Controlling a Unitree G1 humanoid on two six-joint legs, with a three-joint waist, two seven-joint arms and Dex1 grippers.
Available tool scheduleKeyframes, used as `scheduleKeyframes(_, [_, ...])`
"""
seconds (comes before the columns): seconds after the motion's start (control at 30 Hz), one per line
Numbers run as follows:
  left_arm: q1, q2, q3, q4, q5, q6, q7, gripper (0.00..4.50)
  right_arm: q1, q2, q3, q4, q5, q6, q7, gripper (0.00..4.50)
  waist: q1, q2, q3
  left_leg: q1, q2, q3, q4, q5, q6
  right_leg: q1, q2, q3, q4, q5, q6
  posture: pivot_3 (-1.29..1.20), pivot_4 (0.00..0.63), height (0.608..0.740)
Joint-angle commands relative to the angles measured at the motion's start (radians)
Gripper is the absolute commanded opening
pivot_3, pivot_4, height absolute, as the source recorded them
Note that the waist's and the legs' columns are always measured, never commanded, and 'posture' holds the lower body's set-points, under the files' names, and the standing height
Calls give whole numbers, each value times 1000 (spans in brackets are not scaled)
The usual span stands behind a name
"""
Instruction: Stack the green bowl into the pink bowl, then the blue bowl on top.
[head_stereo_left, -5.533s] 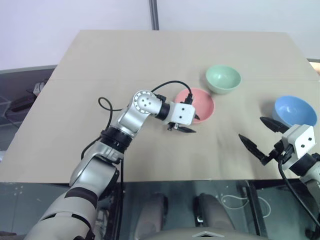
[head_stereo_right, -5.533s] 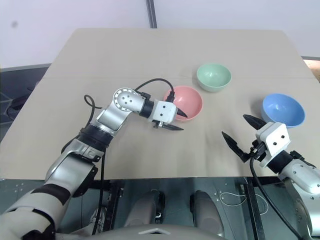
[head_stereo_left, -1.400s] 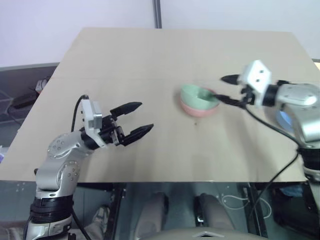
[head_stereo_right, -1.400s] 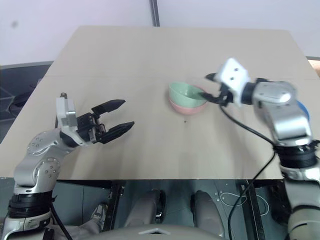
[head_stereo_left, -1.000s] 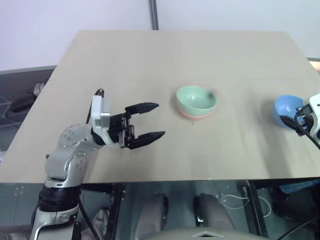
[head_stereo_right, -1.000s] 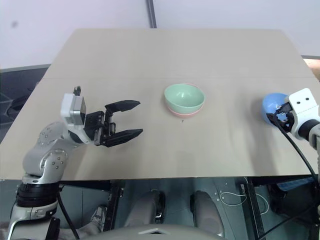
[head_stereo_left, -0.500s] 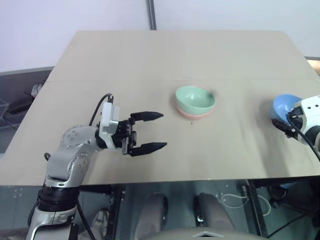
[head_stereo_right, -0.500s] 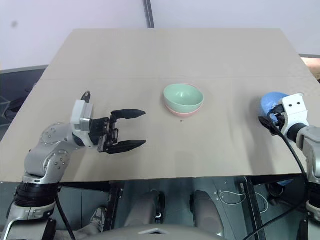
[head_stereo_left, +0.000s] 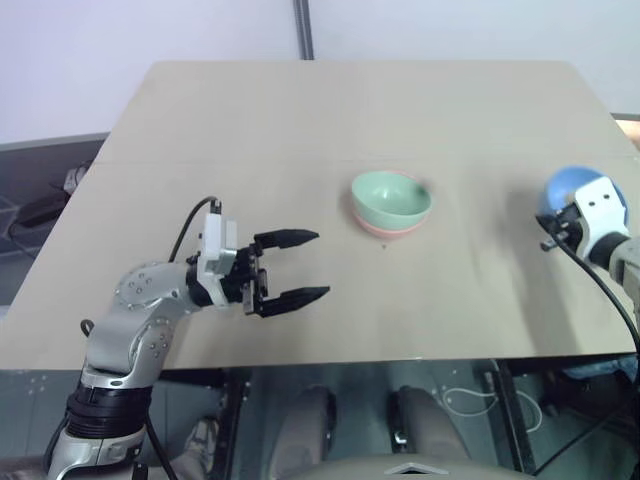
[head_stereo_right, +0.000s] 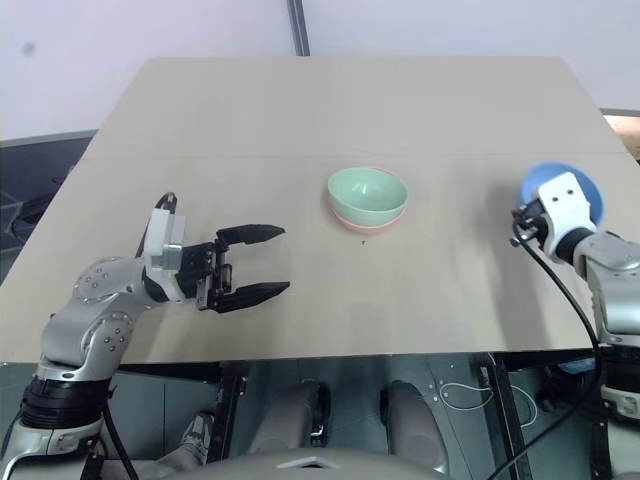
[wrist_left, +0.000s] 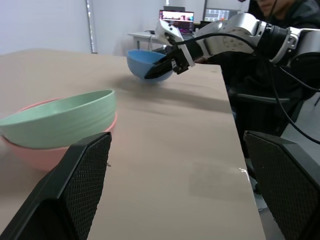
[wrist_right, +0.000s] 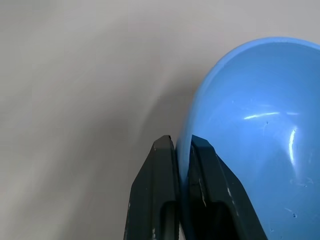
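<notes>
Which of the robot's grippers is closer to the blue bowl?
Right. The right gripper is shut on the blue bowl's rim; the left gripper hangs open across the table, left of the stacked bowls.

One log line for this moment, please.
green bowl nested in pink bowl | right gripper shut on blue bowl rim | left gripper open, empty

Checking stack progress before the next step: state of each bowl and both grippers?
green bowl: upright, nested in the pink bowl
pink bowl: upright on the table, under the green bowl
blue bowl: rim pinched by the right gripper
right gripper: shut on the blue bowl's rim
left gripper: open, holding nothing
</notes>
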Motion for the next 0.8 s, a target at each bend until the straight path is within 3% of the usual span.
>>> scheduleKeyframes(0.03, [2,-18,19,-23,22,-25,51,4500,-91,72,68,-209,102,-18,45,28,-8,0,0,0,0,-1,0,0,0,0,0,0,0,0,0,0,150,740])
scheduleKeyframes(0.2, [24,-35,37,-22,48,-43,108,4500,-207,218,261,-266,105,-19,48,28,-7,0,0,-2,-1,-4,0,0,0,0,-1,-2,-1,0,0,0,150,740])
scheduleKeyframes(0.4, [72,-38,48,-68,45,-48,147,4500,-291,289,367,-70,47,-92,80,28,6,-1,0,-2,-3,-4,0,0,0,0,-5,-2,-1,0,0,0,150,740])
scheduleKeyframes(0.53, [109,-35,63,-101,49,-48,176,4500,-318,263,403,18,7,-130,135,1715,12,-1,0,-2,-3,-5,0,0,0,0,-5,-3,-1,0,0,0,150,740])
scheduleKeyframes(0.7, [139,-44,73,-110,68,-67,214,4500,-317,245,381,-67,51,-71,180,4304,8,0,0,-2,-3,-4,0,0,0,0,-5,-3,-1,0,0,0,150,740])
scheduleKeyframes(0.8, [137,-62,75,-105,103,-90,269,4500,-311,259,333,-141,98,-25,150,4490,9,0,0,-2,-3,-5,0,0,0,-1,-5,-2,-1,0,0,0,150,740])
